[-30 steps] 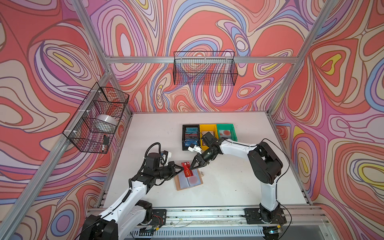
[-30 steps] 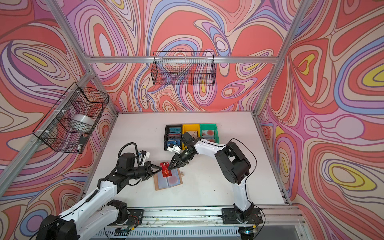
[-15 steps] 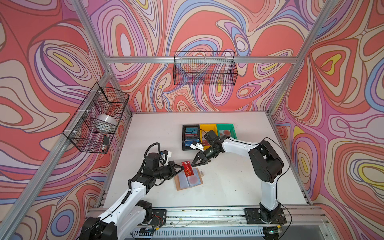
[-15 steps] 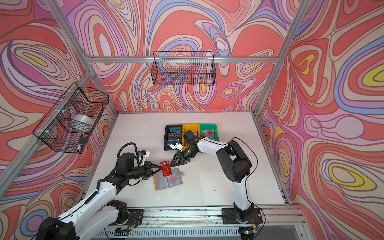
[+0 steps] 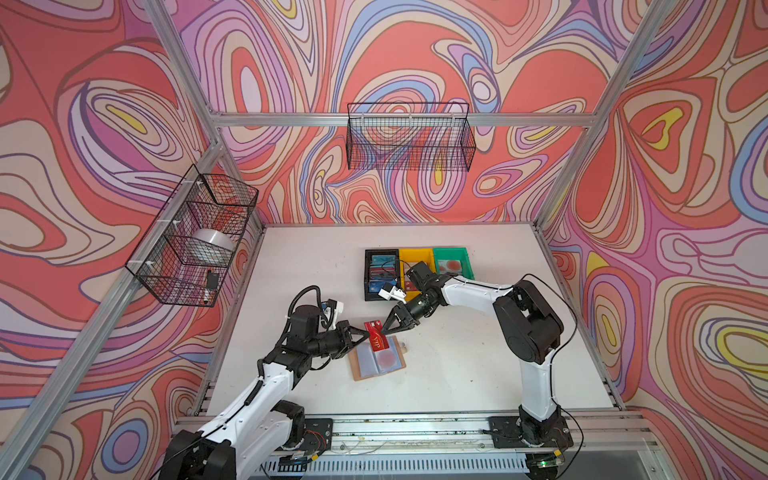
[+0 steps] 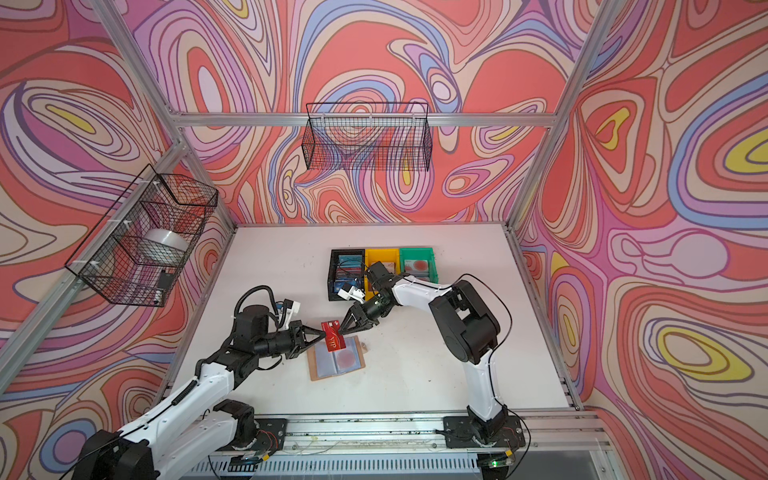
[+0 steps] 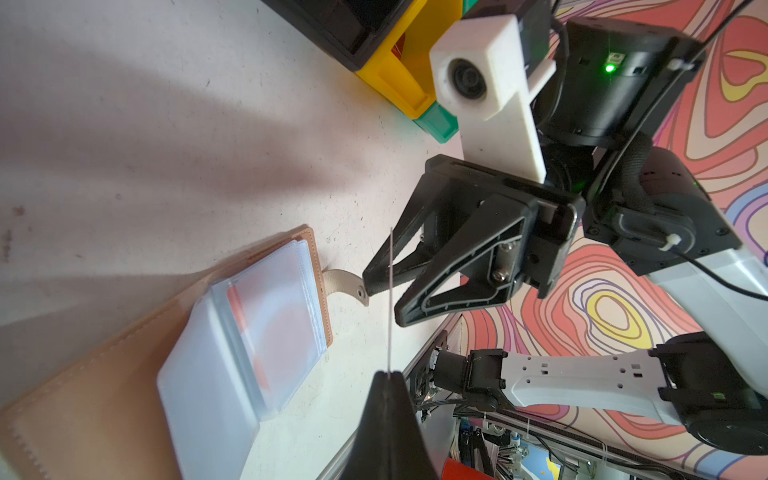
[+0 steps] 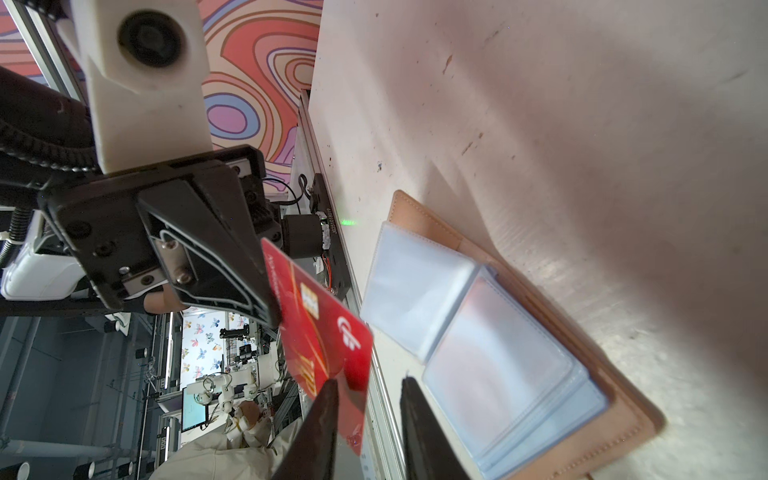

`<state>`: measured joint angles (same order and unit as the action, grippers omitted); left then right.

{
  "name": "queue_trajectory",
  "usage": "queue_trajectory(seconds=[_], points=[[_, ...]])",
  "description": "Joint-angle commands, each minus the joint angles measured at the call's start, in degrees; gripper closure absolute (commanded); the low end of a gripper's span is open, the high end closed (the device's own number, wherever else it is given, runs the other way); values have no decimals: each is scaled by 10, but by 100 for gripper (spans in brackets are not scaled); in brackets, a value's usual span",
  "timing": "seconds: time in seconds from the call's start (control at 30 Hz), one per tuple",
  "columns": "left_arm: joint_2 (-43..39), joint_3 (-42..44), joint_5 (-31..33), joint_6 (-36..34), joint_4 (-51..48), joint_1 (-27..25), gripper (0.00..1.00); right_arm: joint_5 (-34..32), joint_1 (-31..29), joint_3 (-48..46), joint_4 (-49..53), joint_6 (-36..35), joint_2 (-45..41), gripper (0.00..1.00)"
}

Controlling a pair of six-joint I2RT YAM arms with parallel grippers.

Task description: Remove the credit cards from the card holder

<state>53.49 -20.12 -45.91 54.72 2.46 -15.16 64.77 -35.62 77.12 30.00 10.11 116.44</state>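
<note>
Red card (image 5: pixel 379 341), gold VIP lettering, pinched in left gripper (image 5: pixel 367 331) (right gripper (image 5: pixel 385 331) slack, jaws apart beside it)

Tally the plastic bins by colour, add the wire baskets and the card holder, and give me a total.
Black bin: 1
Yellow bin: 1
Green bin: 1
Wire baskets: 2
Card holder: 1
Total: 6
</note>
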Motion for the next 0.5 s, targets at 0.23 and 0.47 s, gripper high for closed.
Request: queue_trajectory(seconds=[0.23, 0.47], points=[[8, 9, -6, 8, 24, 1, 100, 39, -2, -11, -35, 9, -2, 79], [11, 8, -5, 4, 19, 2, 100, 45, -2, -17, -18, -5, -11, 91]])
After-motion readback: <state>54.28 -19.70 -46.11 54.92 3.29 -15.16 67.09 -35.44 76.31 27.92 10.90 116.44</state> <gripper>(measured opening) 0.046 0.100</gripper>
